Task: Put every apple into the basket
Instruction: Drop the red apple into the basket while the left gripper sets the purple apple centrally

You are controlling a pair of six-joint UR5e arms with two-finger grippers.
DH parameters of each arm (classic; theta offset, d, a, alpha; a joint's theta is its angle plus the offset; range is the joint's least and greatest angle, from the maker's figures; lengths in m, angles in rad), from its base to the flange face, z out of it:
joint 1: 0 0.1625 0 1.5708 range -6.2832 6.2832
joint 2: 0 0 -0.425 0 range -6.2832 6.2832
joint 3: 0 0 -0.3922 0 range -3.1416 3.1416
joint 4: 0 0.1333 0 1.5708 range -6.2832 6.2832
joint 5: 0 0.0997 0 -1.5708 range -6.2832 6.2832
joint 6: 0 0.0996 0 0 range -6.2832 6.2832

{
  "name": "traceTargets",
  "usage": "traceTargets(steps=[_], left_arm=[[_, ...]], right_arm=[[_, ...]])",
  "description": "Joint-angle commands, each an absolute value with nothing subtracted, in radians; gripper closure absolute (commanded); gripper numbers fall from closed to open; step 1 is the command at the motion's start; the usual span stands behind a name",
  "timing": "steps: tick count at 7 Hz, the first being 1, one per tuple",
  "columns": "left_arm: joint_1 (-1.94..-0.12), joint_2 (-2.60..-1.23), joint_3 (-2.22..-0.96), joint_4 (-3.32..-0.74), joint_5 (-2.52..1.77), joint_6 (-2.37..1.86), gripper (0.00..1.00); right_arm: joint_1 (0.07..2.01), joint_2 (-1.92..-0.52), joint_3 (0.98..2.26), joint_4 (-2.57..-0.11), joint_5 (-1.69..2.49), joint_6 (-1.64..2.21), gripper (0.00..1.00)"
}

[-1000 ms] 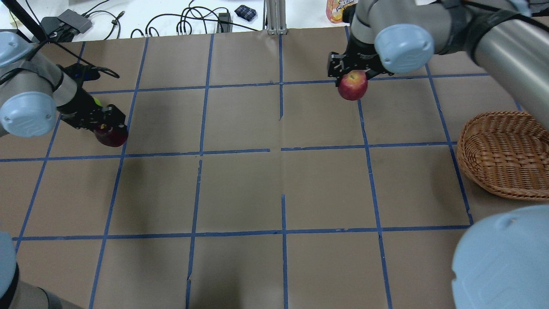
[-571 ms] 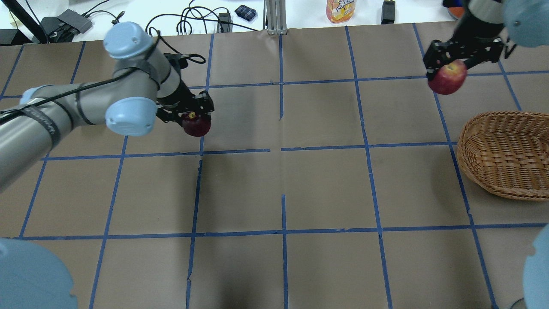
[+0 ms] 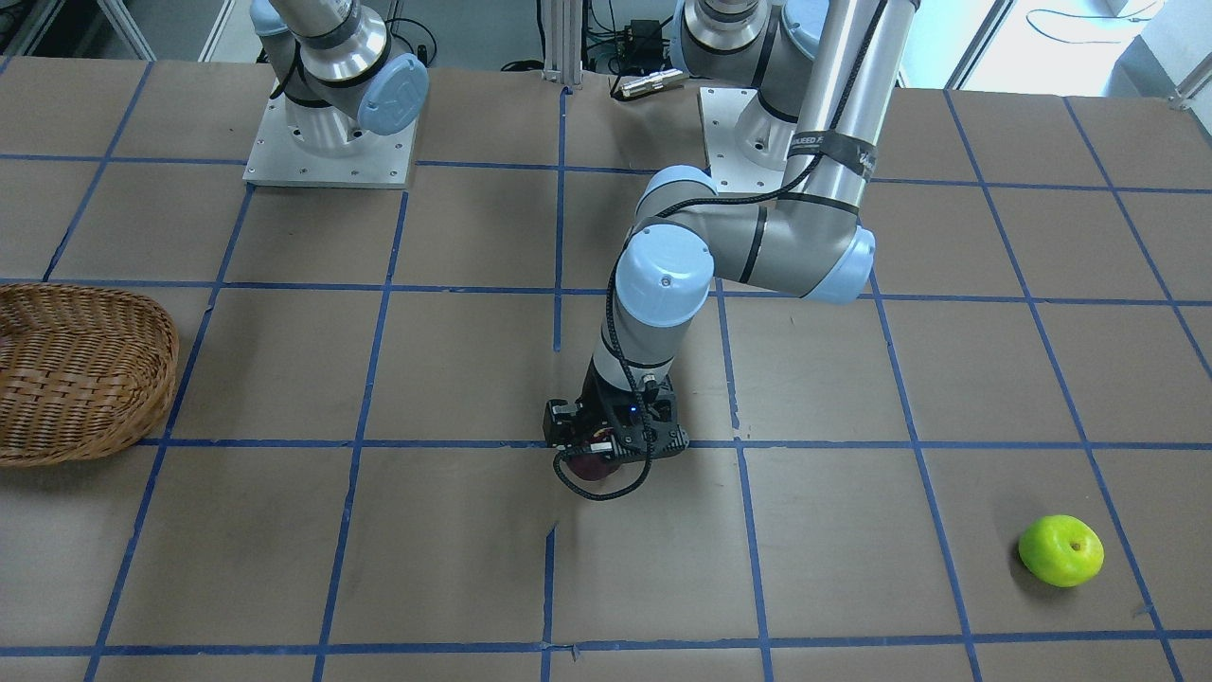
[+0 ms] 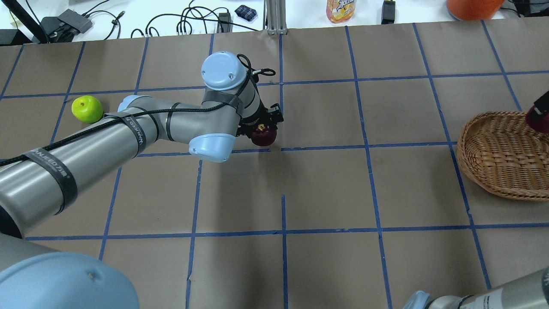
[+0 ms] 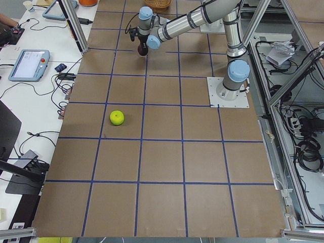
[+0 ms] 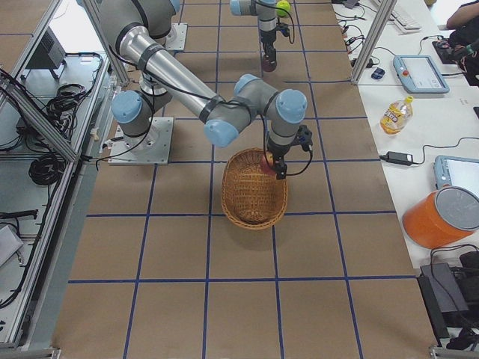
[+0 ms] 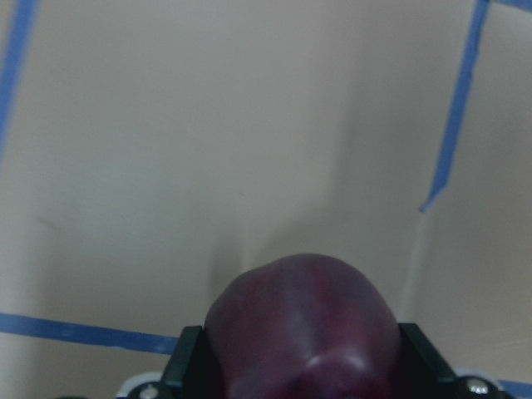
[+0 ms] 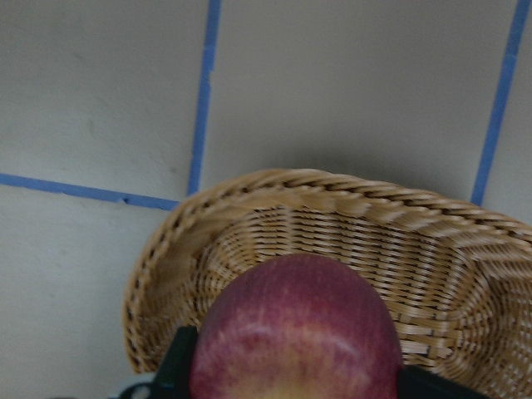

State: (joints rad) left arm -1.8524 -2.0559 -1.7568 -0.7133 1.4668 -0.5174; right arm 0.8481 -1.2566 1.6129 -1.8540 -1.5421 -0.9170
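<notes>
While the right gripper point(image 6: 272, 164) hangs clamped on the red apple point(image 8: 295, 324) over the wicker basket point(image 4: 493, 163) at the right side of the table, its wrist view shows the fruit above the woven bowl but close to the rim rather than over the middle. The drop would probably go best if the arm carries the apple further in over the bowl and lowers it before letting go. A round apple released high or near the edge could bounce or roll out over the low wall. The left gripper point(image 3: 614, 445) grips the dark maroon apple point(image 4: 263, 136) between both fingers, lifted off the paper near the table's centre and well apart from the basket. It seems wise for that arm to stay back until the right arm has moved clear of the basket. The lime green apple point(image 4: 87, 109) lies alone on the far left of the table, not yet picked up. As for writing, the black band on the left arm point(image 3: 826, 144) carries white lettering too small to read reliably. The orange-labelled bottle point(image 4: 341, 9) beyond the far edge is cropped, so its print cannot be made out.
</notes>
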Motion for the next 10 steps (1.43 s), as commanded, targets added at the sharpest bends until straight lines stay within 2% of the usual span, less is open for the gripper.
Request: traceTargets(steps=[1,2,3,4,5,7,9,10], left_arm=[[-1.896,-2.097,-1.741,-0.675,1.454,-0.612,0.37],[-1.913,-2.108,-1.740,-0.673,1.459,-0.653,0.03],[-1.908,-2.099,-1.740,-0.663,1.456,-0.620,0.00],[-1.887,-2.068,-1.736,-0.670,1.451,-0.612,0.00],[-1.808,-2.030,-1.736,-0.679,1.409,-0.509,0.00],[-1.554,-1.932,-1.738,-0.857,1.321,-0.219,0.00],[-1.293,-1.907,-1.735,-0.961,1.345,0.168,0.00],[-1.185,-1.931,-1.723,-0.962,1.373,0.334,0.00]], right_arm=[[0.758,-1.159,1.678,-2.035,-1.542,-1.018,0.62],[0.756,-1.143,1.687,-2.071,-1.551,-1.078,0.60],[0.755,-1.143,1.687,-2.068,-1.558,-1.092,0.40],[0.755,-1.143,1.684,-2.068,-1.546,-1.095,0.05],[0.755,-1.147,1.671,-2.060,-1.555,-1.097,0.00],[0.756,-1.167,1.666,-2.056,-1.559,-1.091,0.00],[0.776,-1.277,1.671,-1.967,-1.546,-1.022,0.00],[0.855,-1.360,1.672,-1.900,-1.543,-0.931,0.00]])
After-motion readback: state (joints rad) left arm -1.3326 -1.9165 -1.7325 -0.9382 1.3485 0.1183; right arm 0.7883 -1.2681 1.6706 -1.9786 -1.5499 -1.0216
